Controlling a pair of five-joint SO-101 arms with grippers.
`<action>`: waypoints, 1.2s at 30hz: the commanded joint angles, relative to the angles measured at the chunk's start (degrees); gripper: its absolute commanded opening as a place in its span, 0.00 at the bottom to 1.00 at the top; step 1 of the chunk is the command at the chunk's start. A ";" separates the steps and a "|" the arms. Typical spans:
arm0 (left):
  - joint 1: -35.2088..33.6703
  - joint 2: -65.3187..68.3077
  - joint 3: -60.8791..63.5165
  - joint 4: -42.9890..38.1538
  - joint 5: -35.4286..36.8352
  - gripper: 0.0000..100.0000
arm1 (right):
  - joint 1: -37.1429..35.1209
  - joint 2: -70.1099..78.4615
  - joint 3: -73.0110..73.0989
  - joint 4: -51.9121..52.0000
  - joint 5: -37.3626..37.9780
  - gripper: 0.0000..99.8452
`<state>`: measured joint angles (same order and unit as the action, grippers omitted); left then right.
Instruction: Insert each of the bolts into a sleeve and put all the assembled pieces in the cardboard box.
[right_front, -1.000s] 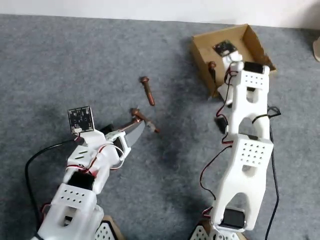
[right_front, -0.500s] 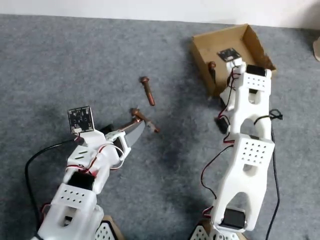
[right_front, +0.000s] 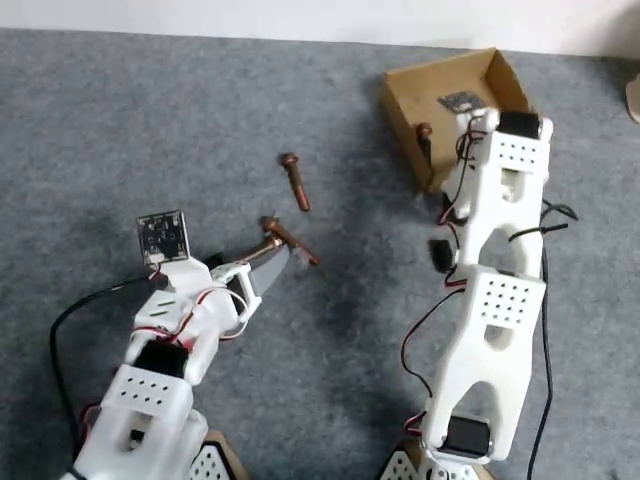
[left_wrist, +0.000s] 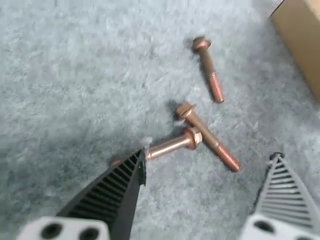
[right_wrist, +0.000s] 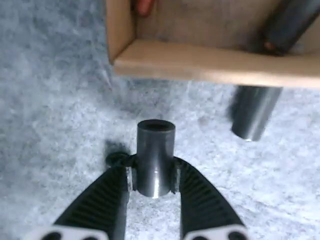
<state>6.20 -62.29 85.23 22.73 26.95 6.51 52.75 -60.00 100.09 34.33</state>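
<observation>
The right gripper (right_wrist: 152, 175) clamps a dark sleeve (right_wrist: 155, 155) just on the near side of the cardboard box (right_wrist: 200, 60), with a 2nd sleeve (right_wrist: 255, 112) close by. The left gripper (left_wrist: 207, 159) is spread wide over 2 touching bolts (left_wrist: 170, 145). A 3rd bolt (left_wrist: 208, 72) lies farther back, apart.

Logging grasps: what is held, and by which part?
The right gripper grips a dark grey cylindrical metal sleeve across its side wall; the left gripper, open, holds nothing.
</observation>
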 joint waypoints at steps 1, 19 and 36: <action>-0.48 -0.22 -7.69 11.96 -3.08 0.35 | 1.01 -1.01 -3.30 0.84 -0.79 0.01; -1.54 -0.04 -20.26 33.05 -28.84 0.35 | -5.67 -24.13 16.75 0.75 -3.60 0.01; -1.19 35.82 -48.66 43.08 -56.62 0.35 | -10.07 -65.10 63.52 -11.47 -2.46 0.01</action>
<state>4.97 -29.58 42.68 65.45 -25.36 -2.81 -3.52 -2.77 91.65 31.34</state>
